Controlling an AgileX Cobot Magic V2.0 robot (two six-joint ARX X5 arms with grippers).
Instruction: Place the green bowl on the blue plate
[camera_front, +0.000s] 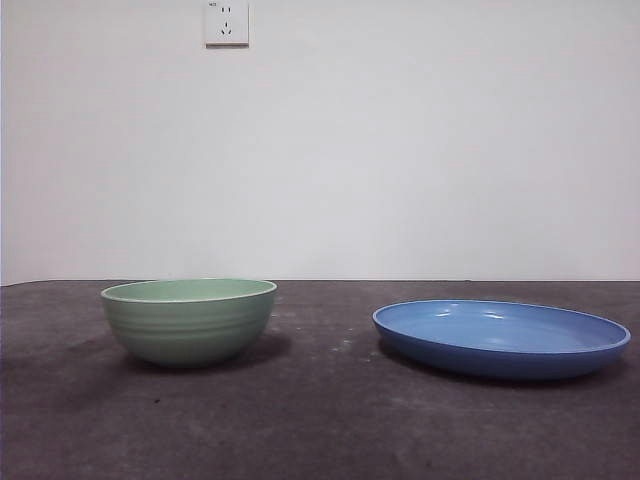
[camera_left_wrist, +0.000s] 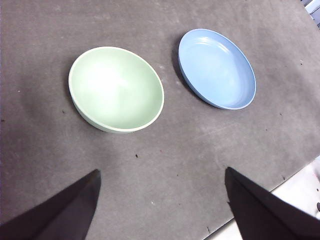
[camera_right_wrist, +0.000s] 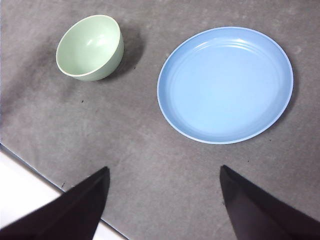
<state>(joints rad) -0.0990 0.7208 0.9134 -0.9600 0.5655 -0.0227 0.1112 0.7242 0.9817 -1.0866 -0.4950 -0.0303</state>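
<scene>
Showing only in wrist views, both spread, empty: left gripper (camera_left_wrist: 161, 202), right gripper (camera_right_wrist: 164, 197); green bowl (camera_front: 189, 320) beside blue plate (camera_front: 501, 338).

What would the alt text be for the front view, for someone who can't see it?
A pale green bowl and a wide, shallow blue plate sit apart on a dark table, bowl on the left, plate on the right. Both are empty, and a white wall with a socket is behind them.
</scene>
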